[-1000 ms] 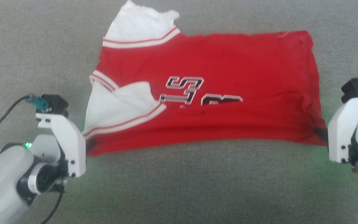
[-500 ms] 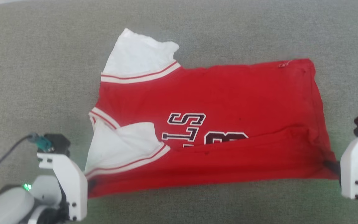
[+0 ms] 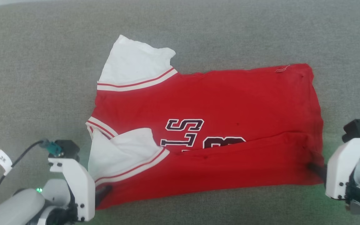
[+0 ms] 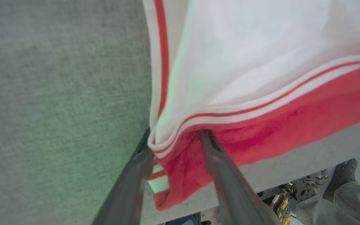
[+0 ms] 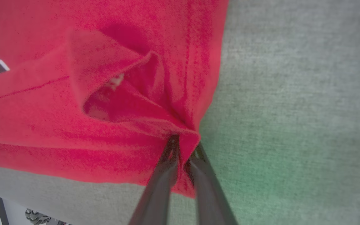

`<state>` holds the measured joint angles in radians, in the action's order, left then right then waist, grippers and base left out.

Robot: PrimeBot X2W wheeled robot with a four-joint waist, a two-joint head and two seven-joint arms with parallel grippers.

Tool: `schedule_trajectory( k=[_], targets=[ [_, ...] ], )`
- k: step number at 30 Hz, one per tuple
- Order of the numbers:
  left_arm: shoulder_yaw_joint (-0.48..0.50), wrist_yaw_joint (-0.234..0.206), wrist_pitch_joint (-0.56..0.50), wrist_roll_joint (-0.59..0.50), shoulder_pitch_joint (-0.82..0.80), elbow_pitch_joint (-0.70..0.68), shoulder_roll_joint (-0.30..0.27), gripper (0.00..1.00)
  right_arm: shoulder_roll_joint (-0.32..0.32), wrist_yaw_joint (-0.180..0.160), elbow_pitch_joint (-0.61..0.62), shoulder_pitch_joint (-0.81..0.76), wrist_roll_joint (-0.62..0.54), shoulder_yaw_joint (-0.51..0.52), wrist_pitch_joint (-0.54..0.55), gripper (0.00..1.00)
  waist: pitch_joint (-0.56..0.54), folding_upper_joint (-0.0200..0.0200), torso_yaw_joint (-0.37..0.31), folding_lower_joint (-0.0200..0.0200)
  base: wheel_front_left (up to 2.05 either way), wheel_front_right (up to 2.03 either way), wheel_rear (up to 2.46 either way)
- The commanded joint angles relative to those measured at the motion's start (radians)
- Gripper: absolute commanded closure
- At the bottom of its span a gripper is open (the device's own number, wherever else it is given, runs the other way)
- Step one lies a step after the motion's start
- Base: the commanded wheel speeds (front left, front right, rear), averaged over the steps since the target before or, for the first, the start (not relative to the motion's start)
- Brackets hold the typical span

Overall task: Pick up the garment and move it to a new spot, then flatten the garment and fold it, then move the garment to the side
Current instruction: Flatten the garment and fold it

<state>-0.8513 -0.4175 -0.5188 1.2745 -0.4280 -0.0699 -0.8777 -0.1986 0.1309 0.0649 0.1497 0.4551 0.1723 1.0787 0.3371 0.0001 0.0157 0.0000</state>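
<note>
The red shirt [image 3: 230, 103] lies spread across the middle of the grey worktop [image 3: 36, 78], neck end to the left, its near edge folded up over the lower part of the lettering. The left fingers [image 4: 222, 175] stand wide apart, one on each side of the near left corner. The right fingers [image 5: 161, 184] are narrow, pinching the near right hem corner

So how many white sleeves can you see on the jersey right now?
2. The far sleeve lies spread flat at the upper left of the jersey. The near sleeve is folded onto the red body, beside the left end effector.
</note>
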Motion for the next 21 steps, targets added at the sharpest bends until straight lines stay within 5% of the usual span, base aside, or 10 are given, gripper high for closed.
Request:
schedule_trajectory(
  k=[1,15,21],
  targets=[
    [0.005,-0.007,0.006,-0.012,-0.01,0.032,-0.004,0.0,0.008,0.0,-0.019,0.006,-0.001,-0.009,-0.009,0.0,-0.005,-0.0001,-0.002,0.0,0.0,0.0,0.0],
    [0.11,-0.032,-0.053,-0.044,-0.168,-0.098,-0.167,0.0,-0.012,0.0,0.085,0.048,0.026,-0.034,-0.177,0.0,-0.046,-0.0001,-0.079,0.0,0.0,0.0,0.0],
    [0.126,0.04,-0.088,-0.098,-0.313,-0.031,-0.162,0.0,-0.029,0.0,0.139,0.104,-0.004,-0.117,-0.407,0.0,-0.027,-0.0001,-0.166,0.0,0.0,0.0,0.0]
  ],
)
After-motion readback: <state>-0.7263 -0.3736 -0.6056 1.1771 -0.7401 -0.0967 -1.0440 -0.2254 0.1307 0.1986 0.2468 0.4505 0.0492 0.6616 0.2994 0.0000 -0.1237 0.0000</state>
